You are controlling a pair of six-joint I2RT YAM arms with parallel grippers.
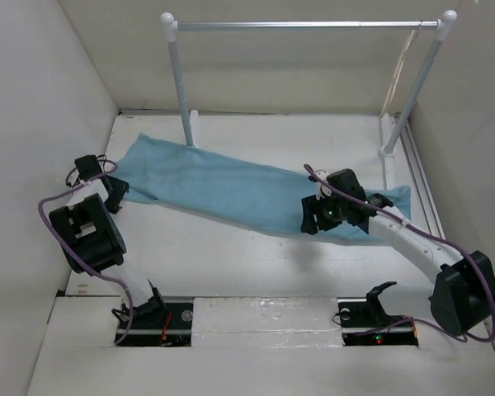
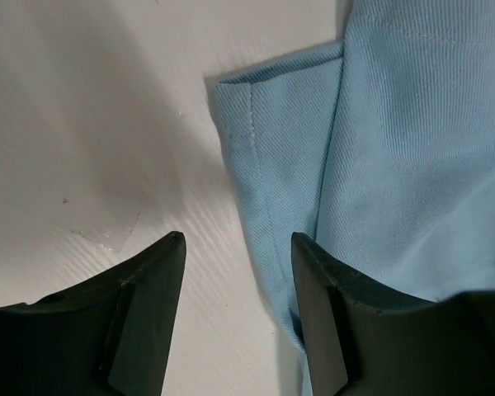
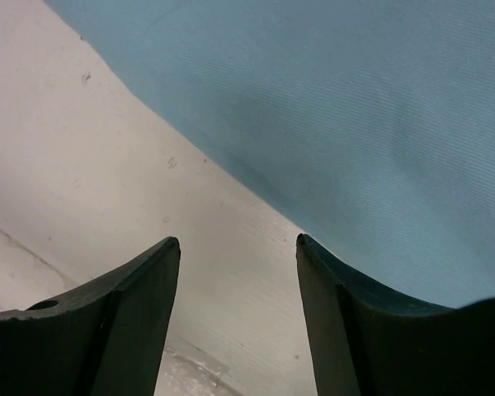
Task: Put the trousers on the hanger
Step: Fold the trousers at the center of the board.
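Nearest to the lens, the left fingers (image 2: 144, 318) stand apart with nothing held. One is above the bare counter (image 2: 82, 124) and the other above the hemmed corner of the trousers (image 2: 396, 165), so the cloth edge runs between them toward 12 o'clock. The right fingers (image 3: 136, 318) are also apart and empty. There the cloth border passes from 10 o'clock down to 4 o'clock, under the finger on the 3 o'clock side only.

From above, the trousers lie flat on the counter, their long axis going from 10 o'clock to 3 o'clock. The left arm is at the 9 o'clock end, and the right arm is at the near border toward 3 o'clock. A thin pale shape by the post of the rail (image 1: 305, 25) at 2 o'clock is perhaps the hanger (image 1: 392, 87), but this is not certain. I judge that the next grasp needs the left pair only to descend onto the border beneath it, but the right pair also to move toward 3 o'clock first.
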